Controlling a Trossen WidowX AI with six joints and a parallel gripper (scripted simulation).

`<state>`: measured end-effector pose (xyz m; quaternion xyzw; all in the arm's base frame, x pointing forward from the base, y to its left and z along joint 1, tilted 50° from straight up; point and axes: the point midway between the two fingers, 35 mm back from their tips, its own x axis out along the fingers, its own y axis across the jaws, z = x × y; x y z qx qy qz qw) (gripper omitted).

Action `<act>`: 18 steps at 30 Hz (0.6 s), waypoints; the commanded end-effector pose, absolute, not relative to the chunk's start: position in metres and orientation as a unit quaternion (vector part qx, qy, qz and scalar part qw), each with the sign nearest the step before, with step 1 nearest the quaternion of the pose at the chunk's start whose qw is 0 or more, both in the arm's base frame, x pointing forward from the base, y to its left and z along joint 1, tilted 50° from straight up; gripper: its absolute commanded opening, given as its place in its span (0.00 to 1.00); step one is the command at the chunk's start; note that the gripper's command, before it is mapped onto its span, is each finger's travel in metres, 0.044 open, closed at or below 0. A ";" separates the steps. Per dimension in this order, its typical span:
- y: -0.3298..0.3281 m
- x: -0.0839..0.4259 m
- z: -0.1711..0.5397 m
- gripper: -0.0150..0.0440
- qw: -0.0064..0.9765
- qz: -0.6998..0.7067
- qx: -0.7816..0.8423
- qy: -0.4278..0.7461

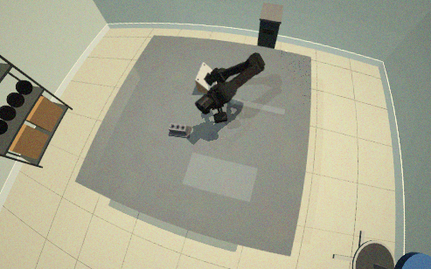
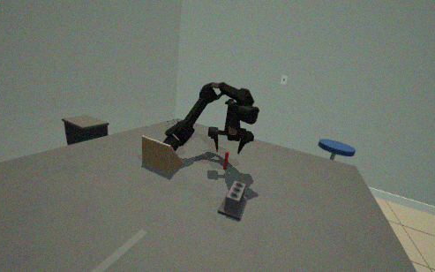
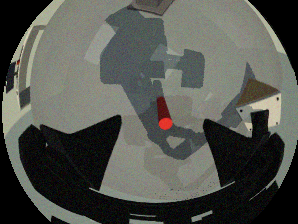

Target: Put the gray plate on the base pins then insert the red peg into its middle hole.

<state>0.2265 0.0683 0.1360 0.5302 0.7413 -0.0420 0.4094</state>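
The red peg stands upright on the table. It is hidden under the arm in the top view. My gripper is open and empty, pointing down over the peg. In the wrist view the peg shows between the two fingers, its top near the fingertip line; the tips look about level with or above its top. The gray plate, block-like with three holes in a row on top, sits on the dark base. It looks level; the pins cannot be made out.
A tilted board, white-faced with a brown side, stands beside the arm's foot. The plate and base stand in front of the arm, apart from the peg. The arm's shadow falls around the peg. A blue stool stands beyond the table.
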 end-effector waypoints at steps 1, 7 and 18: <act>0.073 0.225 0.132 1.00 0.407 -0.042 0.531 0.742; 0.081 0.224 0.126 1.00 0.407 -0.042 0.531 0.742; 0.095 0.221 0.115 1.00 0.407 -0.040 0.531 0.742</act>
